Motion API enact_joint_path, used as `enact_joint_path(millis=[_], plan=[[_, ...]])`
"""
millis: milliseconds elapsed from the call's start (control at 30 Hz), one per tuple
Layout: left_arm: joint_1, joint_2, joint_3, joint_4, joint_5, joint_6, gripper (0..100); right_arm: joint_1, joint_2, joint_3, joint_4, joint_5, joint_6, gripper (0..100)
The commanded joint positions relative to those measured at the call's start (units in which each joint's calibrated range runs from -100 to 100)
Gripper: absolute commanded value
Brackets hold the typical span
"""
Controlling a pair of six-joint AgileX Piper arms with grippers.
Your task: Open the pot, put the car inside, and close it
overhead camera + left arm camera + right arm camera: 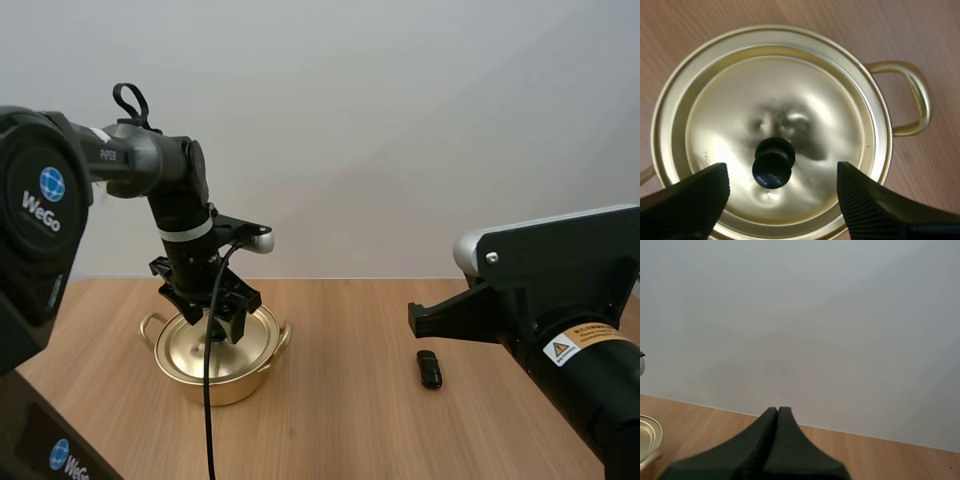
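Now, the step in hand is, as I judge, to take off the lid. The pot stands on the table at my left side, with the lid seated flat on it. My left fingers hang spread apart just above the lid, one at each side of the knob, and they grip nothing. To do it well I should come straight down until the ribbed faces are level with the knob's neck, then close and lift vertically, so that the lid does not scrape the rim or drag the pot. The knob sits a little nearer to one finger, so a small centring first seems wise.

The table is of pale wood with a fine grain. The pot is of thin gold-coloured metal, round and shallow, with a loop handle at each side; it looks light, so it may slide. The lid is a shiny low dome with stepped rings. The knob is black, round and smooth, and could slip. My right fingers are pressed together as one wedge, empty. The car is a small dark oblong thing lying on the table near my right arm, well apart from the pot.
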Motion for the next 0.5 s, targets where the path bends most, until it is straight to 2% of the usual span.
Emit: enact_joint_path(millis=[0,367,467], plan=[[0.02,0.4,0.0,0.0,0.0,0.1,100,0.0,0.0,0.0,0.0,-0.2,-0.1,0],[0.02,0.4,0.0,0.0,0.0,0.8,100,0.0,0.0,0.0,0.0,-0.2,-0.1,0],[0.02,0.4,0.0,0.0,0.0,1.4,96,0.0,0.0,0.0,0.0,-0.2,-0.1,0]])
